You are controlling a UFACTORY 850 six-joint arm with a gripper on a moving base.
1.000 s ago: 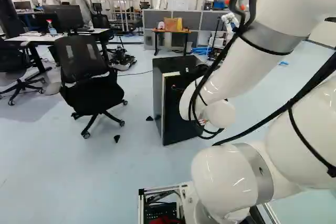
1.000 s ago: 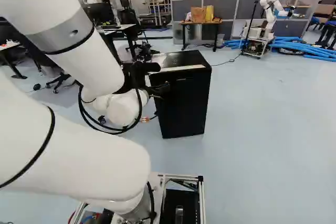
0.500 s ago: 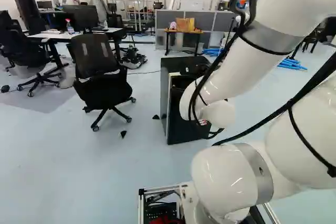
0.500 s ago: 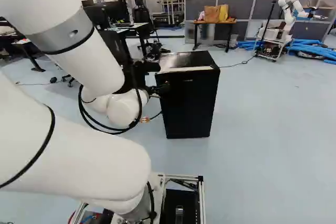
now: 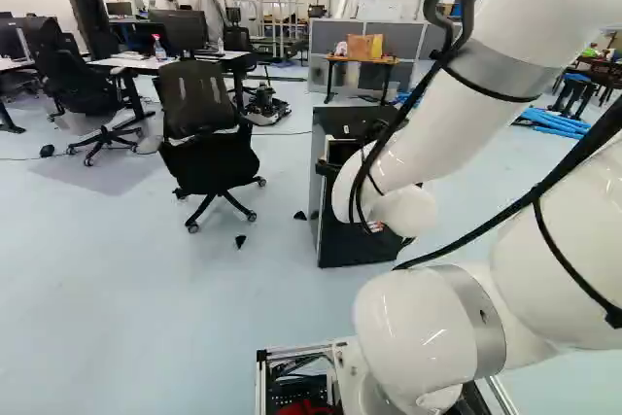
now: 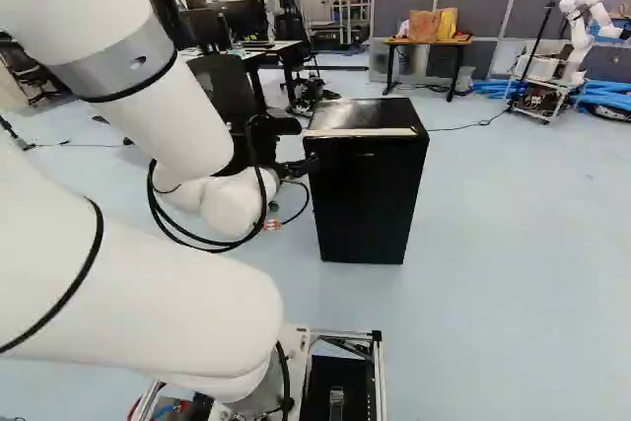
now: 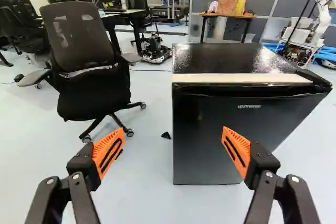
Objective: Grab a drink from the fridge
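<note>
Ahead of the hand [image 6: 298, 166] — fingers spread wide — the black fridge [image 7: 226, 129] stands toward one finger's side.

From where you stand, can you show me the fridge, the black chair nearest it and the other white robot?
Fridge [image 7: 199, 140]: wrist view, on the front of its door.
Black chair [image 5: 196, 99]: left base view, on its backrest.
Other robot [image 6: 579, 42]: right base view, on its white arm.

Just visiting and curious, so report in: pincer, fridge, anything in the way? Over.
Pincer open, holding nothing. Fridge ahead, no drink in sight. Black chair beside the fridge, not between it and the pincer.
</note>
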